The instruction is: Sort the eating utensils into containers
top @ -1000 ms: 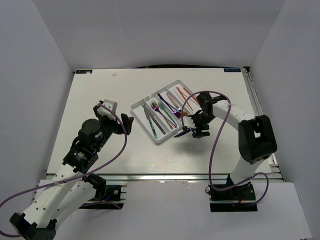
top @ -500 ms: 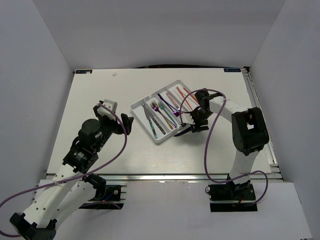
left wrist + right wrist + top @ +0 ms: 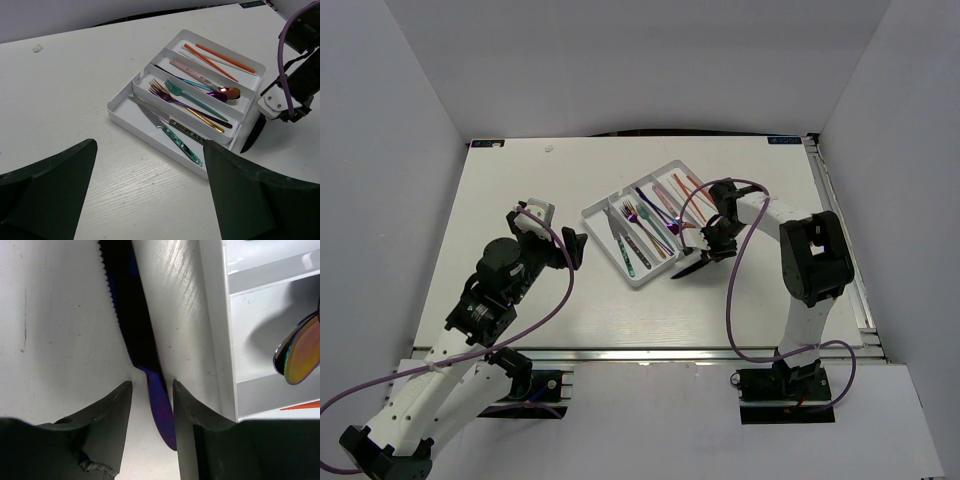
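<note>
The slim iridescent purple-blue metal knife (image 3: 131, 315) lies outside the white rectangular plastic cutlery tray (image 3: 150, 139). In the overhead view it sits just off the tray's corner at about 4 o'clock, and its dark serrated blade runs toward 7 o'clock.

The right gripper (image 3: 151, 385) is low over the knife with one finger on each side of the handle. The jaws are a little spread and not clamped. A strip of the white table (image 3: 520, 180) shows between the handle and one finger (image 3: 112, 405). The other finger is close against the handle or touching it. I cannot tell whether the knife rests fully on the table.

The left gripper (image 3: 576, 248) hangs well away at about 9 o'clock of the tray, spread wide and holding nothing.

The knife is probably light and quite stiff. Its polished finish is likely slick against the pads. It is thin and flat, so there is little height to grip. The best hold is probably across the narrow width of the handle, just behind where the blade begins. That is near the balance point, so the long blade would be less likely to swing. A pinch at the very end of the handle would probably let it pivot or slide out.

The compartment on the tray's 7 o'clock side, which already holds knives, looks like where it belongs.
</note>
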